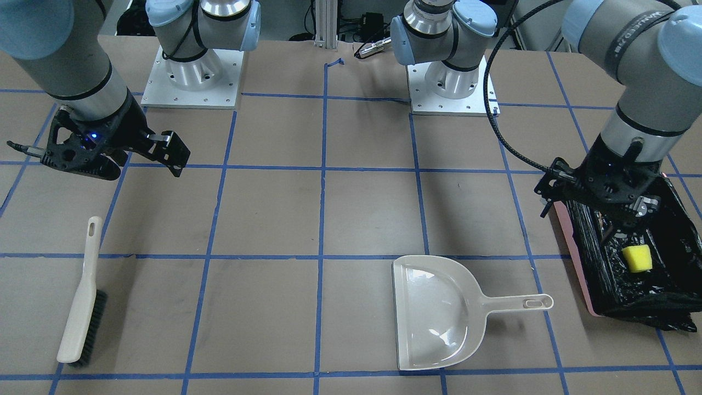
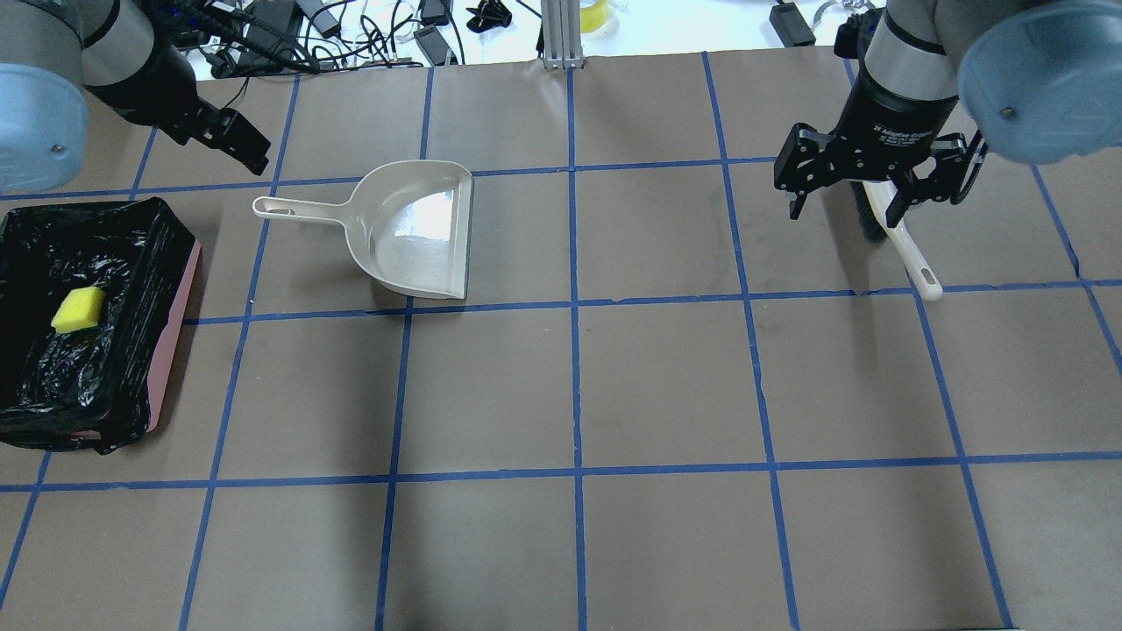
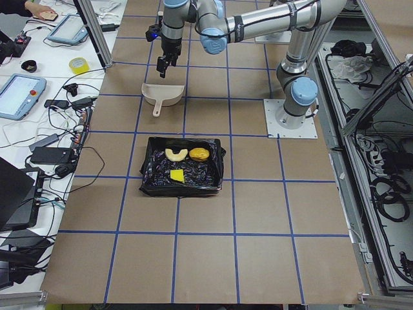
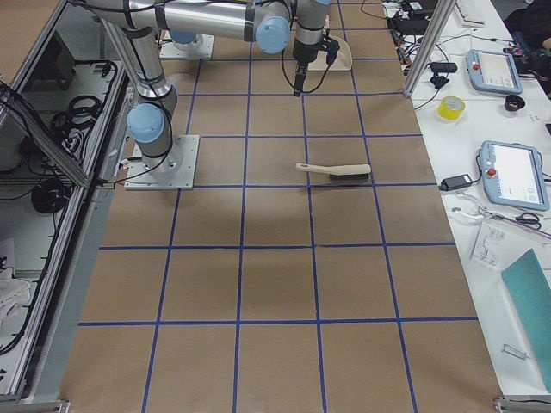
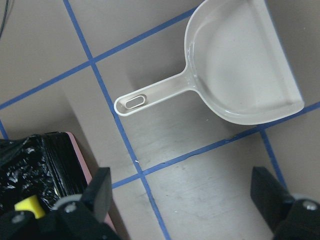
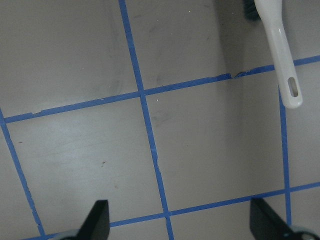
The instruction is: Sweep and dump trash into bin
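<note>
Three pieces of trash (image 3: 176,175) lie in the bin (image 2: 180,307) at the robot's left: a sponge (image 2: 79,308), a croissant (image 3: 175,154) and a potato (image 3: 199,154). The left gripper (image 5: 182,197) hangs spread and empty above the floor between the bin and the dustpan (image 2: 412,228) handle. The right gripper (image 2: 846,206), also spread and empty, hovers over the table beside the brush (image 1: 82,296) at far right.

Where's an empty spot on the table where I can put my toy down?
The wide brown paper between the beige plastic dustpan and the beige bristle brush is bare, and so are the squares on the robot's side of both. It's crowded where the pink bin with its black bag sits beside the dustpan's handle.
</note>
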Controlling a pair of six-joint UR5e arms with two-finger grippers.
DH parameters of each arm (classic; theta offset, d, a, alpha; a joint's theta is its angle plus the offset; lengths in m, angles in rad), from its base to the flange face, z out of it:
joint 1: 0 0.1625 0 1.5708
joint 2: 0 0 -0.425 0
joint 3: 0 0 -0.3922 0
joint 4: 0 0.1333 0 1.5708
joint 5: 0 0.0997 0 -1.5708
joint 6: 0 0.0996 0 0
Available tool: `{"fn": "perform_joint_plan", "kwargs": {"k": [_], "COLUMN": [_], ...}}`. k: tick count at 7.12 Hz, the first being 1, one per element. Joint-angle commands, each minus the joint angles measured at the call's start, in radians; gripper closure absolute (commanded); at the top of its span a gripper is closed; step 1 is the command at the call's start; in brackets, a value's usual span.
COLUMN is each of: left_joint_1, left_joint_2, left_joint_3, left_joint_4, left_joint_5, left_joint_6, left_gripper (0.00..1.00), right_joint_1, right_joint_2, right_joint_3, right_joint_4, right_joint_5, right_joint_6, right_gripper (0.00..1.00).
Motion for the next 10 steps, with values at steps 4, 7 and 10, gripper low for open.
{"fn": "perform_joint_plan", "kwargs": {"k": [4, 7, 10], "left_joint_1": [-0.064, -0.105, -0.155], "left_joint_2": [0.107, 0.128, 0.114], "left_joint_3": [0.009, 0.044, 0.046], "left_joint_4": [-0.254, -0.345, -0.334], "left_joint_5": [0.004, 0.01, 0.054], "left_joint_6": [-0.385, -0.49, -0.499], "left_gripper": [0.0, 0.0, 0.0], "right_joint_1": [0.001, 0.001, 0.0], "right_joint_2": [0.01, 0.012, 0.013], "right_joint_3": [0.0, 0.002, 0.0], "right_joint_4": [-0.022, -0.022, -0.043], "right_joint_5": [0.004, 0.001, 0.004], "right_joint_6": [0.0, 0.0, -0.006], "right_gripper": [0.0, 0.0, 0.0]}}
